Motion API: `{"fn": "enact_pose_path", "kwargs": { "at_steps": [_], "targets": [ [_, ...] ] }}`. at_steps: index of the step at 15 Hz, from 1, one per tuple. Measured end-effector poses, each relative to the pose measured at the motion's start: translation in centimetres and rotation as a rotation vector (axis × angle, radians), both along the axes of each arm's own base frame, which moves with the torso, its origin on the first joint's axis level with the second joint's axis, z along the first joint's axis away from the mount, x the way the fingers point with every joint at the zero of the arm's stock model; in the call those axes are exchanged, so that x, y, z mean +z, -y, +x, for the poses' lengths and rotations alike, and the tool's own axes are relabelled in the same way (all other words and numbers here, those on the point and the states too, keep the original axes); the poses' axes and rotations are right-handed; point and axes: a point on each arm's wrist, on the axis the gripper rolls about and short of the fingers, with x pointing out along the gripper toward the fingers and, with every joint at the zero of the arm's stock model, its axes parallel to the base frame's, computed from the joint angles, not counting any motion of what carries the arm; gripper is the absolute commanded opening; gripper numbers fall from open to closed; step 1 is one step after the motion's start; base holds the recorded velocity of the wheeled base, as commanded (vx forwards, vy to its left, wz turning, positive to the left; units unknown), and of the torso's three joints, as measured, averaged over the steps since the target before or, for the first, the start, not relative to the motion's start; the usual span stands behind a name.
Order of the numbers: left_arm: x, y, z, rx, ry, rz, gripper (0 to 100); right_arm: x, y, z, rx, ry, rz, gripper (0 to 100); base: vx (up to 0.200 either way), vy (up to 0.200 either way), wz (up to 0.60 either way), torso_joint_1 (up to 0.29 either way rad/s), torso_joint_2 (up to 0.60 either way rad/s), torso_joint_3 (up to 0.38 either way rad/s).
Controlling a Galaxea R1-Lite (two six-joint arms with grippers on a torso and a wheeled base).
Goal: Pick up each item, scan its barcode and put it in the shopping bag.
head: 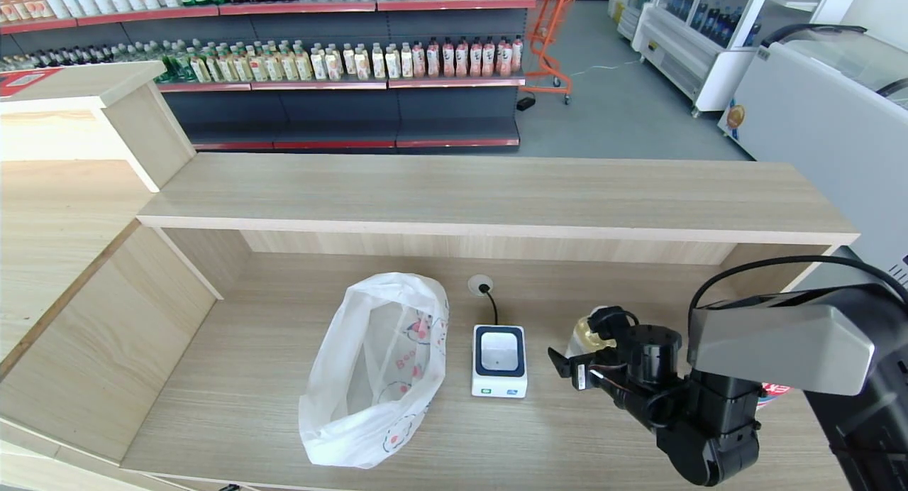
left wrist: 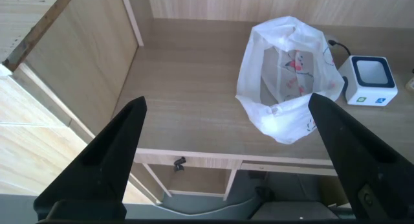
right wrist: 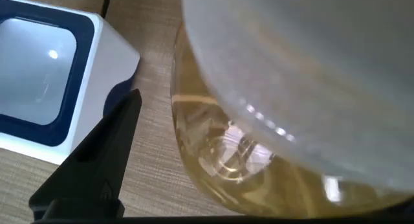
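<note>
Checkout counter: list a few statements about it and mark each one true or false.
1. The shopping bag lies on the counter with its mouth open. True.
2. The barcode scanner stands on the robot's left of the bag. False: it stands on the bag's right, between the bag and the bottle.
3. The right gripper is at a bottle of yellowish liquid. True.
4. The left gripper holds an item. False: it is open and empty.
5. The scanner's cable runs to a hole in the counter behind it. True.

Bottle (head: 580, 333) mostly hidden behind right end effector (head: 587, 342).
</note>
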Motion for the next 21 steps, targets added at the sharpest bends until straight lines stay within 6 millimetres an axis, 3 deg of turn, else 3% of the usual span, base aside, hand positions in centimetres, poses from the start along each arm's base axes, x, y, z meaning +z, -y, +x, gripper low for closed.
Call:
{"fn": "enact_pose_path", "kwargs": {
  "at_steps": [6, 7, 17, 19, 21],
  "targets": [
    [0.0, 0.0, 0.0, 0.000, 0.000, 0.000, 100, 0.6, -0.4, 1.6, 0.003, 0.097, -0.030, 100, 0.000, 0.000, 0.00, 0.000, 0.00, 0.000],
    [0.0, 0.0, 0.0, 0.000, 0.000, 0.000, 100, 0.6, -0.5, 1.7, 0.006, 0.103, -0.029, 0, 0.000, 0.000, 0.00, 0.000, 0.00, 0.000],
    [0.0, 0.0, 0.0, 0.000, 0.000, 0.000, 100, 1.4, -0.6, 2.1, 0.008, 0.127, -0.021, 0, 0.000, 0.000, 0.00, 0.000, 0.00, 0.000],
    [0.0, 0.0, 0.0, 0.000, 0.000, 0.000, 100, 2.1, -0.3, 0.7, 0.043, 0.093, 0.014, 0, 0.000, 0.000, 0.00, 0.000, 0.00, 0.000],
    [0.0, 0.0, 0.0, 0.000, 0.000, 0.000, 100, 4.5, 0.1, -1.2, 0.113, 0.070, 0.077, 0, 0.000, 0.000, 0.00, 0.000, 0.00, 0.000]
  ]
}}
